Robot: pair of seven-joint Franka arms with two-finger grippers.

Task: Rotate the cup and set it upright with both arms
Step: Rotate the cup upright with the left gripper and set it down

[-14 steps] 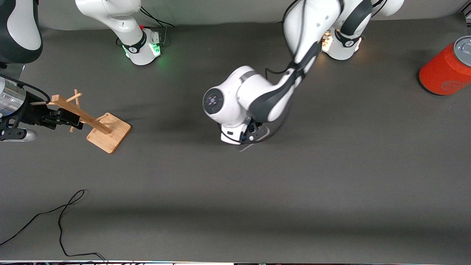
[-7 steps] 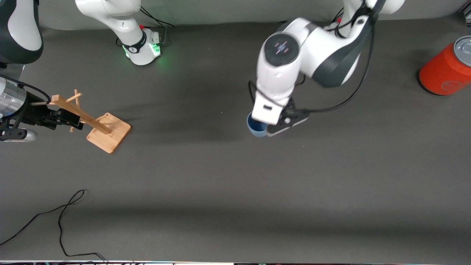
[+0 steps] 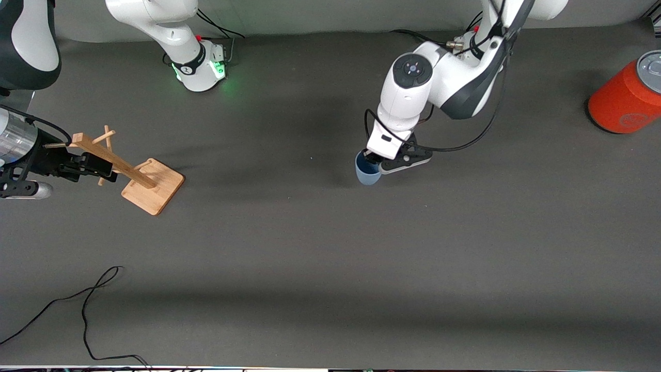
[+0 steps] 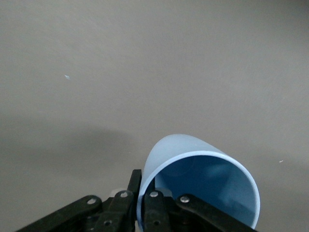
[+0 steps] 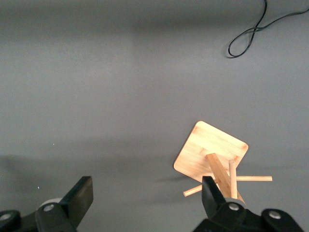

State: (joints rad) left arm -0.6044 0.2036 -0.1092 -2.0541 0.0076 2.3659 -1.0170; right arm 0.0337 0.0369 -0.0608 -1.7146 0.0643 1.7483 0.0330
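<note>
— Where was the cup (image 3: 367, 173) when you looked?

— Around mid-surface, mouth up in my front view. My left pincer (image 3: 373, 157) was clamped on its rim, one finger (image 4: 157, 212) inside the wall and the other outside, as the left wrist view showed. I could not tell whether its base touched the grey surface (image 3: 330, 258).

— And the other arm?

— My right pincer (image 3: 90, 165) waited with its jaws spread wide, above the wooden peg rack (image 3: 139, 175) at its own end.

— Any lettering?

— An emblem on the orange-red can (image 3: 627, 98); I could not read it.
</note>
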